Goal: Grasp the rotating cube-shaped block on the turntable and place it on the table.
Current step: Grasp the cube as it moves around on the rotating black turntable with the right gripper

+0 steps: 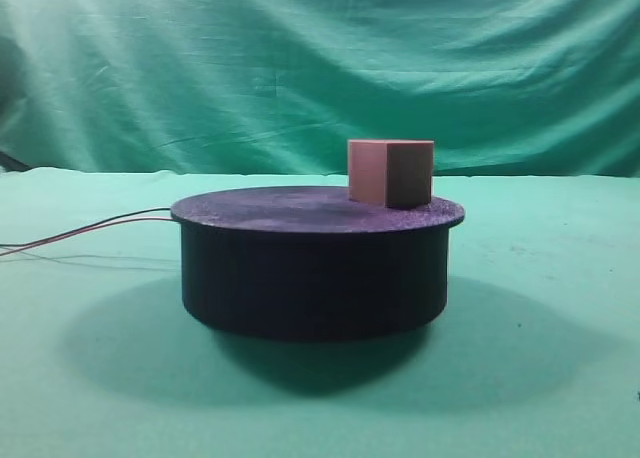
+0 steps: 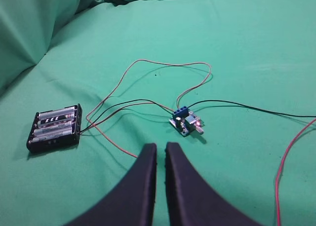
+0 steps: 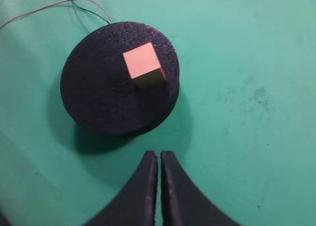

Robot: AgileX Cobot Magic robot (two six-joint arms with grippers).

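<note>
The small pinkish-tan cube-shaped block (image 1: 390, 173) sits on the wide, low black cylindrical turntable (image 1: 300, 268), off-centre and close to the rim on the right side in the high view; nothing touches it yet. From the right wrist cam the block (image 3: 143, 65) is near the disc edge, w/ the black right gripper (image 3: 159, 159) hanging above the green cloth table (image 3: 256, 88), well apart from the disc, its two black fingers (image 3: 148, 186) pressed together w/ barely a slit, holding nothing. The left gripper (image 2: 160, 152) looks the same: fingers nearly touching, empty, over a black battery holder w/ cells (image 2: 54, 128), a small blue circuit board (image 2: 185, 121) and loose red and black wires (image 2: 148, 68). Risks, as I judge them: jaws must spread before descent, or the tips hit the block top and knock it off the rim. If the disc is turning, the block's faces may not line up w/ the fingers at closing, so a corner pinch or slip is likely. Being near the rim, a late approach could clip the overhanging top.
</note>
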